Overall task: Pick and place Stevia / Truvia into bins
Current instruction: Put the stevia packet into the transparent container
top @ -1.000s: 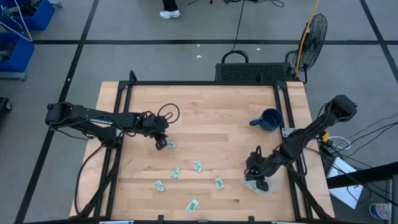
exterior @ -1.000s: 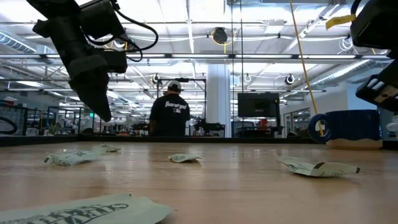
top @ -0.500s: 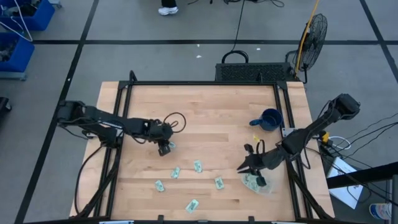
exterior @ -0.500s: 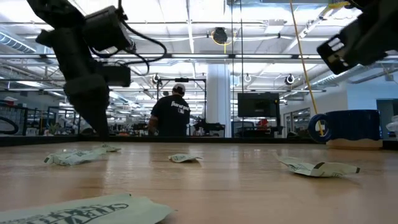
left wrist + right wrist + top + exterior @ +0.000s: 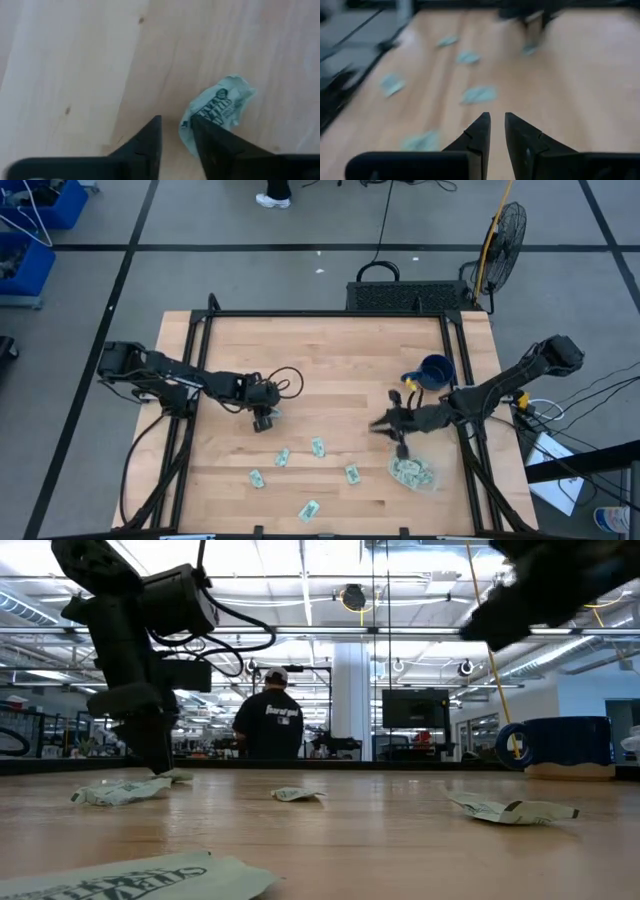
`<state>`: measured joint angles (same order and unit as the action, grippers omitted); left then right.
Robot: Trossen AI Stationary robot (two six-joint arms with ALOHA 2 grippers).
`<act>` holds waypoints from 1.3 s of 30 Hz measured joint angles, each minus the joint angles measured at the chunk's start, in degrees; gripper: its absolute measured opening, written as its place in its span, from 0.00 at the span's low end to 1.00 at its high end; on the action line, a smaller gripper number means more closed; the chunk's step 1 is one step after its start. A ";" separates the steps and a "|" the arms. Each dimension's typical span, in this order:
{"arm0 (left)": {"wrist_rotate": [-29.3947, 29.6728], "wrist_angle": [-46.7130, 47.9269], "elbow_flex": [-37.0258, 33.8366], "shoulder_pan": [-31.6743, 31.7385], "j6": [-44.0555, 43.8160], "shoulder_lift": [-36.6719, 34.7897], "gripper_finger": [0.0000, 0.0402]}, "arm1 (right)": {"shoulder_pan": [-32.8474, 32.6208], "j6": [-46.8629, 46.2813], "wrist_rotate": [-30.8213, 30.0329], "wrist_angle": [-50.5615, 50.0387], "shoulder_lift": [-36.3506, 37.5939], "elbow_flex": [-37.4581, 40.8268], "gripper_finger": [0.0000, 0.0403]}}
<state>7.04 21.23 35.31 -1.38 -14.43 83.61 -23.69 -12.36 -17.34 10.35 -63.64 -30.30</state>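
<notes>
**Left claw down on a crumpled sachet, right one floating near the mug**

Using the dark blue mug (image 5: 435, 370) as the reference point. The clear bin (image 5: 413, 473) sits on the wooden table (image 5: 340, 350) toward the front edge from the mug, with a pile of green-and-white sachets already inside it.

The right gripper (image 5: 385, 426) hangs above the table between the mug and the bin, a bit toward the table's middle. Its fingers are nearly together with just a narrow slit between them, nothing in them.

The left gripper (image 5: 175, 131) is well away from the mug, across the table, tips right down at the wood. A crumpled sachet (image 5: 216, 109) lies there, its edge against one finger (image 5: 210, 142); the jaws have a small gap and I can't tell if they've actually got it pinched.

The other loose sachets (image 5: 317, 447) are scattered between that gripper and the bin, toward the front edge.

In the low view a person (image 5: 268, 725) in a dark shirt stands in the room behind the table.
</notes>
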 joint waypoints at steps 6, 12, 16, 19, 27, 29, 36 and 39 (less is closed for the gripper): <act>0.98 -8.45 -0.05 0.23 8.62 -0.69 0.03 | 9.38 1.50 -1.40 8.68 -3.49 0.00 0.12; 6.08 -15.46 5.34 0.25 14.21 -0.72 0.02 | 18.21 1.16 11.50 28.64 -17.59 0.00 0.13; 6.98 -15.74 9.49 0.25 15.88 -0.79 0.02 | 21.14 1.23 12.60 39.02 -25.53 -0.02 0.17; 7.04 -16.21 11.12 0.25 17.26 -0.76 0.01 | 23.18 0.54 18.23 42.99 -29.33 -0.04 0.23; 7.07 -23.17 11.28 0.27 21.48 -0.15 0.01 | 26.03 0.89 21.94 58.83 -35.40 -0.23 0.41; 7.09 -25.07 11.30 0.27 21.53 -0.16 0.01 | 26.37 -0.38 21.67 59.75 -36.47 -1.22 0.43; 10.08 -28.77 11.32 0.12 23.58 1.26 0.03 | 26.07 -9.95 15.97 59.59 -42.24 -7.57 0.42; 11.39 -28.09 11.26 0.12 23.13 2.64 0.01 | 25.93 -10.12 15.68 59.66 -43.23 -8.87 0.42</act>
<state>18.43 -6.86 46.57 -1.26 8.70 86.25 2.24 -22.48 -1.66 70.01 -106.87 -39.18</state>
